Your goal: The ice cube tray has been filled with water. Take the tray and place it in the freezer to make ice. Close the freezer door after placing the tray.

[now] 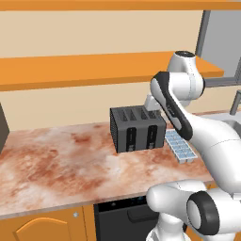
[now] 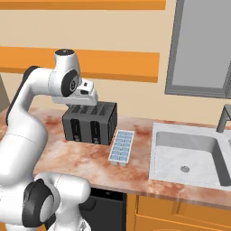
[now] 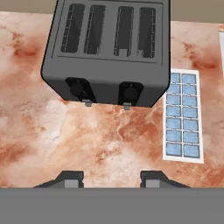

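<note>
— Two things sit on the marbled desk (image 2: 67, 155) from where I'm standing: the black toaster (image 2: 90, 122) and the ice cube tray (image 2: 122, 147). See them?

— Yes. Taking the toaster as the marker, the ice cube tray lies flat just beside its right side, long edge running alongside it. From the hand camera I can't say if the two touch, but they are very close.

— And on the tray's other side?

— The white sink (image 2: 189, 155), sunk into the desk, a little way off from the toaster. A dark faucet (image 2: 223, 118) stands at its far edge.

— Where's the arm?

— It bends up and over, and the end effector (image 3: 113, 178) hangs above the toaster's front, looking down on its four slots and two knobs. The bare desk in front of the toaster lies between the two finger tips (image 3: 72, 178).

— Are they pinching anything?

— No. They stand spread well apart with nothing between them. The tray's blue cells in their white rim sit off to the toaster's right, untouched.

— Anything above?

— An orange shelf (image 2: 122, 63) runs along the wall over the toaster, and a grey framed panel (image 2: 200, 49) hangs up over the sink.
</note>
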Controlling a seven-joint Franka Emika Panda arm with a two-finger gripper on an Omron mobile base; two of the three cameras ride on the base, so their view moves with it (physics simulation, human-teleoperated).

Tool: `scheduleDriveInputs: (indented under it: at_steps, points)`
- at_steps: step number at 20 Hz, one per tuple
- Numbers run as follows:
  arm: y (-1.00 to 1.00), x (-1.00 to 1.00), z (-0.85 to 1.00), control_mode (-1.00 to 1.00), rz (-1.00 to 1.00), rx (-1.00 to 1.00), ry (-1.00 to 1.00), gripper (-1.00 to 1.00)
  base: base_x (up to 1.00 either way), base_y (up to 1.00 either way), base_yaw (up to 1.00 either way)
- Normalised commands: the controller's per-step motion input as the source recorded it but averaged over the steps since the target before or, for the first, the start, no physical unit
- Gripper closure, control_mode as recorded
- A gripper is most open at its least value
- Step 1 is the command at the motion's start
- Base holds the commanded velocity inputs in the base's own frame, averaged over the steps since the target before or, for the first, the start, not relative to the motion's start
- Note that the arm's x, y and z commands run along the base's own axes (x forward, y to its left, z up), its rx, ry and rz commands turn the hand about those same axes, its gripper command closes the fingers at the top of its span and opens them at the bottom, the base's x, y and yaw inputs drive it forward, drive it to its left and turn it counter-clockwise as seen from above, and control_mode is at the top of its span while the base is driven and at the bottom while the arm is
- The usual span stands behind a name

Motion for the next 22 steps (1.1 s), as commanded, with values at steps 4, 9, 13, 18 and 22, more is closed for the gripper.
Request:
scheduleDriveInputs:
  at_steps: [4, 9, 13, 18, 22]
  points:
    - [-0.08, -0.22, 0.0, -1.0, 0.0, 0.0, 0.0, -1.0, 0.0, 0.0, 0.0]
    - [-0.41, -0.93, -0.22, -1.0, 0.0, 0.06, -0.05, -1.0, 0.0, 0.0, 0.0]
    - [-0.59, -0.55, -0.19, -1.0, -0.01, 0.08, -0.03, -1.0, 0.0, 0.0, 0.0]
    - [-0.63, -0.31, -0.28, -1.0, -0.02, 0.06, -0.07, -1.0, 0.0, 0.0, 0.0]
    - [-0.65, -0.11, -0.31, -1.0, 0.0, 0.13, 0.0, -1.0, 0.0, 0.0, 0.0]
